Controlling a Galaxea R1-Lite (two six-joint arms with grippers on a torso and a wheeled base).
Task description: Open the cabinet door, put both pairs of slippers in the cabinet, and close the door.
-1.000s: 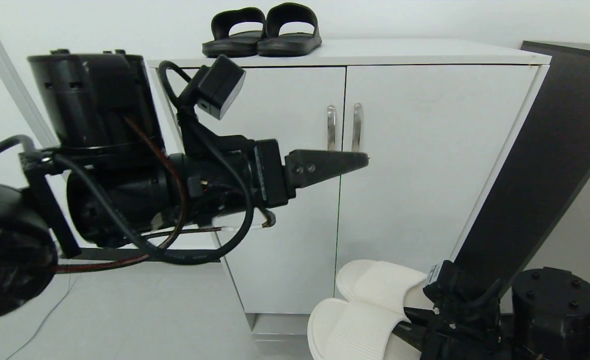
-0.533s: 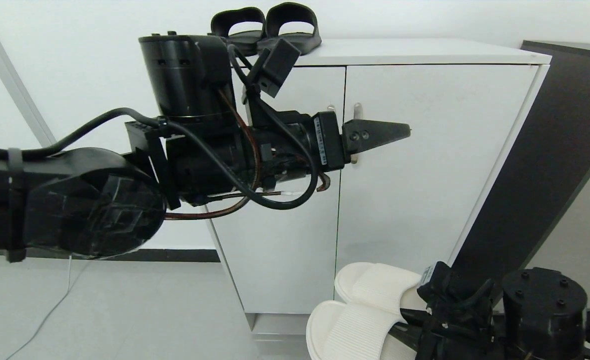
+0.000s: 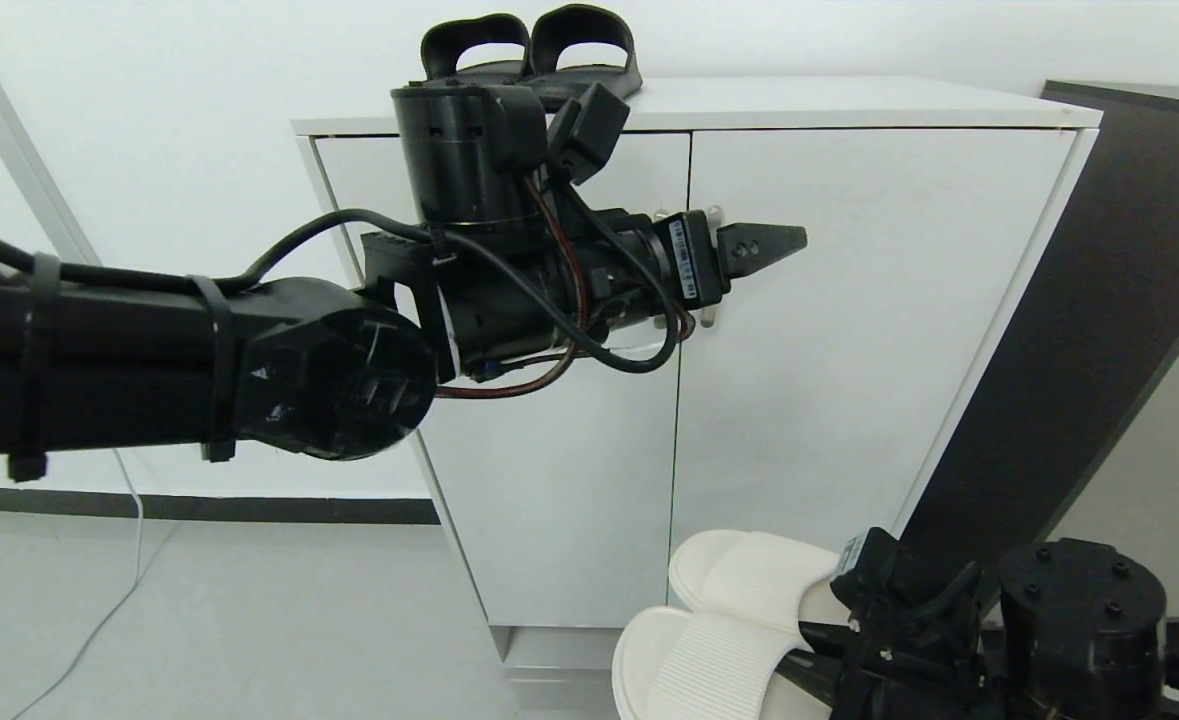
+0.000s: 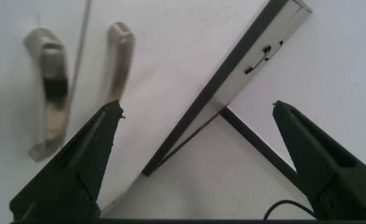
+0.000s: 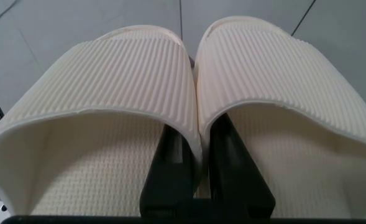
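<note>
- The left hand (image 3: 781, 243), at centre frame in the head view, hangs in front of the cabinet (image 3: 869, 320), level with its 2 metal handles (image 4: 49, 93). Its fingers (image 4: 89, 155) are spread wide and grip nothing.
- The right hand (image 3: 824, 640), at lower right, is clamped on the pair of white slippers (image 3: 729, 610). Its 2 fingers (image 5: 170, 174) pinch the pair's adjoining inner walls.
- The black slippers (image 3: 534, 50) sit side by side on the cabinet's top, at upper centre. Both doors below are closed.
</note>
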